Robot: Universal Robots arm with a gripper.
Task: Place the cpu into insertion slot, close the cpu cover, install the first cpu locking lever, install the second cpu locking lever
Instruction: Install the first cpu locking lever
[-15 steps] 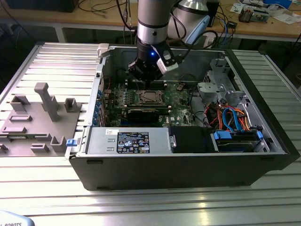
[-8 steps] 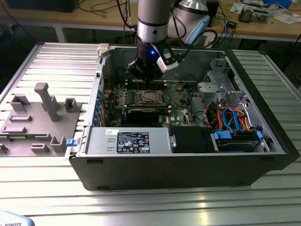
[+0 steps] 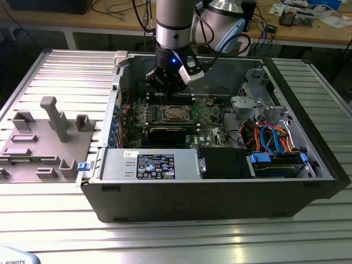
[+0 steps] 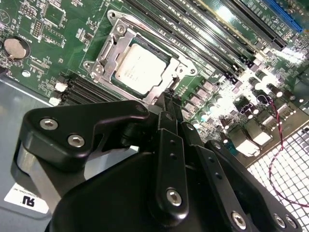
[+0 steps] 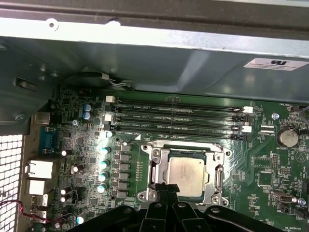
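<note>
The cpu (image 4: 140,67) lies flat in the insertion slot (image 5: 219,181), its dull silver top showing. The cpu cover (image 4: 107,53) is down over it as a silver frame around its edges. A thin wire lever (image 4: 159,36) runs along one side of the socket. In both wrist views my gripper (image 5: 166,187) is shut, its black fingertips together at the socket's edge, just beside the cpu (image 5: 186,173). In the exterior view the gripper (image 3: 168,85) hangs inside the open computer case, just behind the socket (image 3: 175,113).
Long black memory slots (image 5: 178,116) lie just past the socket. The case's metal wall (image 5: 154,58) rises behind them. A black card (image 3: 165,132), power supply (image 3: 148,165) and cable bundle (image 3: 269,135) fill the case. A grey fixture (image 3: 49,137) sits at the exterior view's left.
</note>
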